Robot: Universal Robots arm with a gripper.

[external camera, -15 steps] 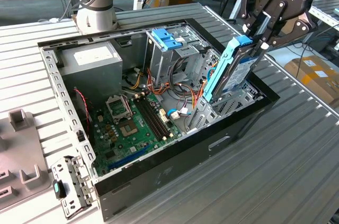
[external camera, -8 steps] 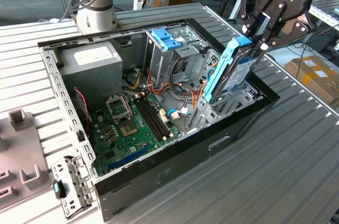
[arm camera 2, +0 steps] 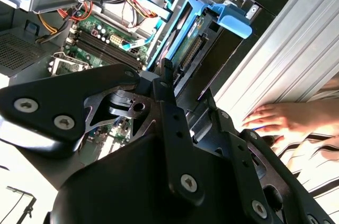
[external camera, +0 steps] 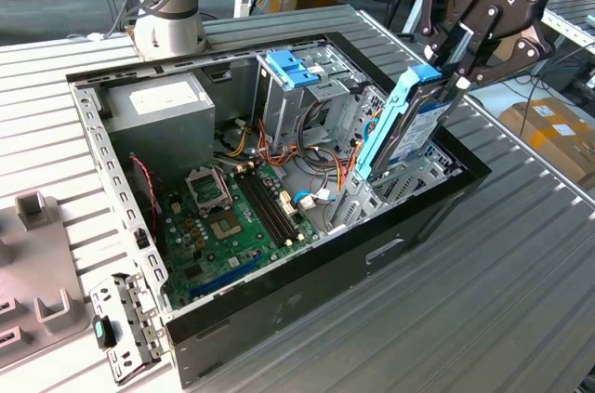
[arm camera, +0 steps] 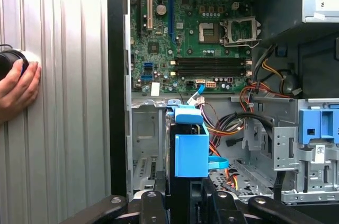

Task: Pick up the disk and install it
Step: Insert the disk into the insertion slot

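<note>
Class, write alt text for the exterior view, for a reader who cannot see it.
The black gripper holds the disk by its upper end, tilted on edge, its lower end inside an open computer case. The case lies on a ribbed metal table, motherboard exposed.

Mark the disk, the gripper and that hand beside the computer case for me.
The disk (external camera: 394, 129), exterior view, on its light-blue carrier rail.
The gripper (external camera: 453, 77), exterior view, midway between the fingertips gripping the disk.
The hand (arm camera: 18, 89), first wrist view, on its knuckles.
</note>
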